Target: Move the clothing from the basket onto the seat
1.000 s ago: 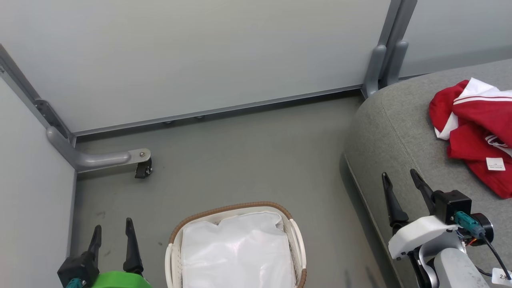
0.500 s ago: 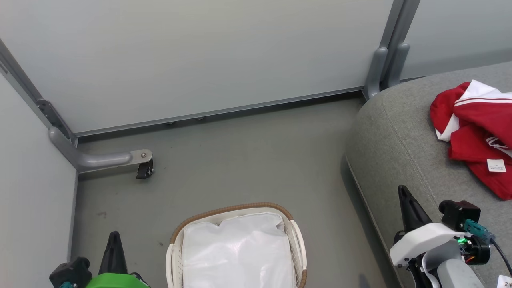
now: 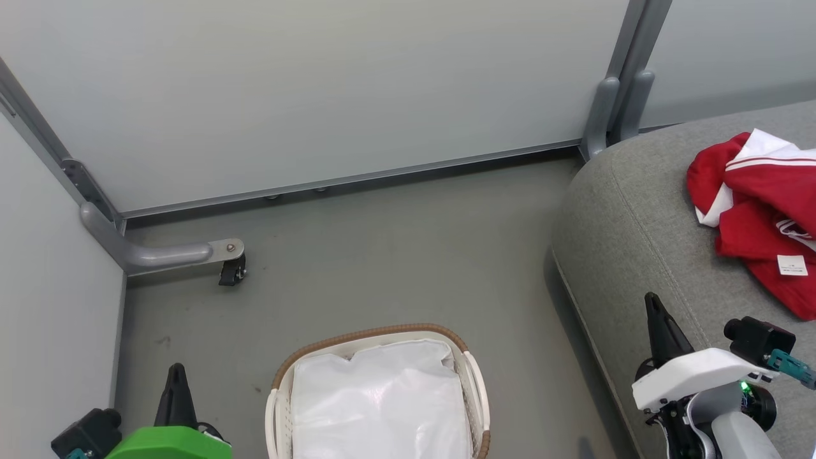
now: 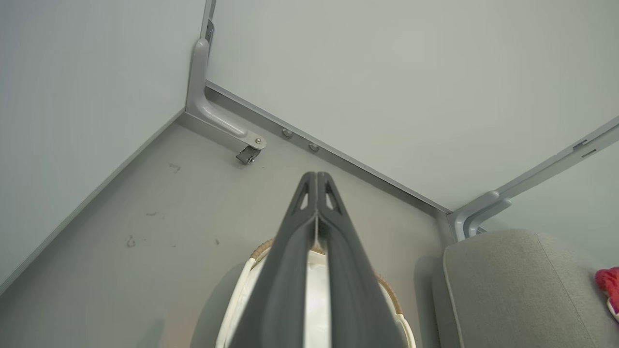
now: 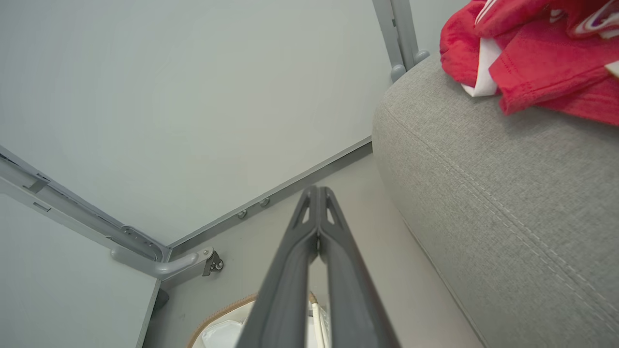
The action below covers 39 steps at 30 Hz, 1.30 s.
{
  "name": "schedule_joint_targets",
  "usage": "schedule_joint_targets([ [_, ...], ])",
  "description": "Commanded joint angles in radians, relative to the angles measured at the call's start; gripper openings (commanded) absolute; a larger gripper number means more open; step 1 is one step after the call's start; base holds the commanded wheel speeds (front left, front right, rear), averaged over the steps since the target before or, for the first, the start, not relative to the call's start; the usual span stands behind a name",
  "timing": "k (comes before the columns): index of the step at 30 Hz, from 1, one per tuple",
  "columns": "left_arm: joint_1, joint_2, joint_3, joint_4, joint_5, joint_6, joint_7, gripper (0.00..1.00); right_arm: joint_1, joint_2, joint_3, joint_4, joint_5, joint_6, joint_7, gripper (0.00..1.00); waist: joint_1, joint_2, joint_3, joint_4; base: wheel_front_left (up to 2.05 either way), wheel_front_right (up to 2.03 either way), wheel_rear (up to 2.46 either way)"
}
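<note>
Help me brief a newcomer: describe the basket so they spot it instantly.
Start at the big grey sofa. On the floor to its left stands the basket. It alone is white plastic, with a brown woven rim and a white liner.

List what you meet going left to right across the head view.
left gripper → caster wheel → basket → right gripper → clothing

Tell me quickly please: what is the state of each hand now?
Left hand: closed, fingers pressed together, holding nothing.
Right hand: closed, fingers pressed together, holding nothing.
</note>
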Motion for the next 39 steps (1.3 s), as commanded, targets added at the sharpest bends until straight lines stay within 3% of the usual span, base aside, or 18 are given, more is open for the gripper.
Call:
schedule_joint_targets([
  [1, -0.033, 0.005, 0.004, -0.021, -0.04, -0.006, 0.007, 0.0, -0.002, -0.005, -0.007, -0.022, 0.041, 0.0, 0.008, 0.0, 0.0001, 0.0, 0.0, 0.0, 0.0, 0.0, 0.0],
  [39, -0.077, 0.008, 0.031, -0.063, -0.492, -0.031, 0.133, 0.0, 0.022, -0.001, -0.044, -0.085, 0.528, -0.001, 0.133, 0.0, 0.0001, 0.0, -0.009, 0.009, 0.0, 0.0, 0.0],
])
